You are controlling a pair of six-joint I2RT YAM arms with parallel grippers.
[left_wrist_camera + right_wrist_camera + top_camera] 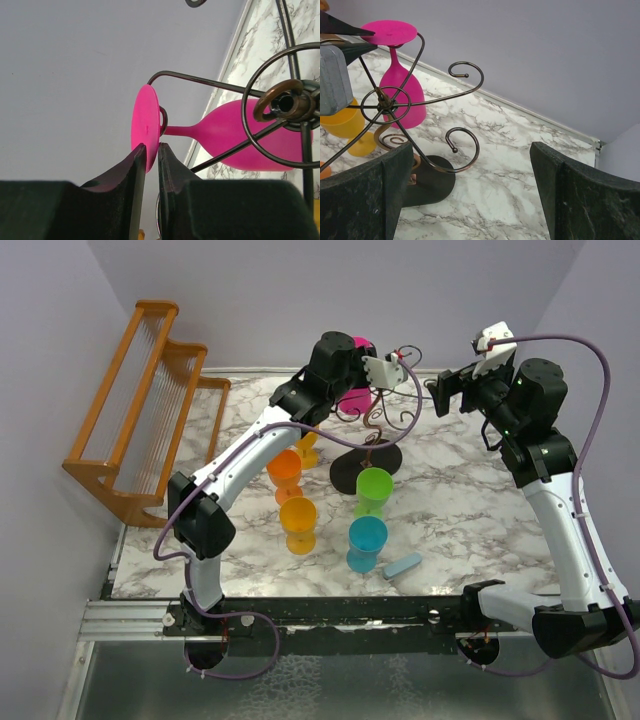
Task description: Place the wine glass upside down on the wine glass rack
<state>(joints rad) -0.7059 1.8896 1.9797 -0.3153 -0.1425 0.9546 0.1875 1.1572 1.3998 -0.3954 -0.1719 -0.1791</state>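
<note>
The pink wine glass (401, 97) is hung upside down, foot uppermost, from a curled arm at 11 o'clock on the wine glass rack (366, 466), which is stood at the worktop's (460, 500) 12 o'clock side. The foot's rim is seen in the narrow slit of the left claw (151, 146); whether it is gripped cannot be told. The right claw (471, 147) is held wide apart at the rack's 2 o'clock.

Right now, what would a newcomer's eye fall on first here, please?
The pink glass hangs upside down on the wire rack at the back, with the left gripper straddling its foot. The right gripper gapes wide open beside the rack. Bright cups stand before it.
</note>
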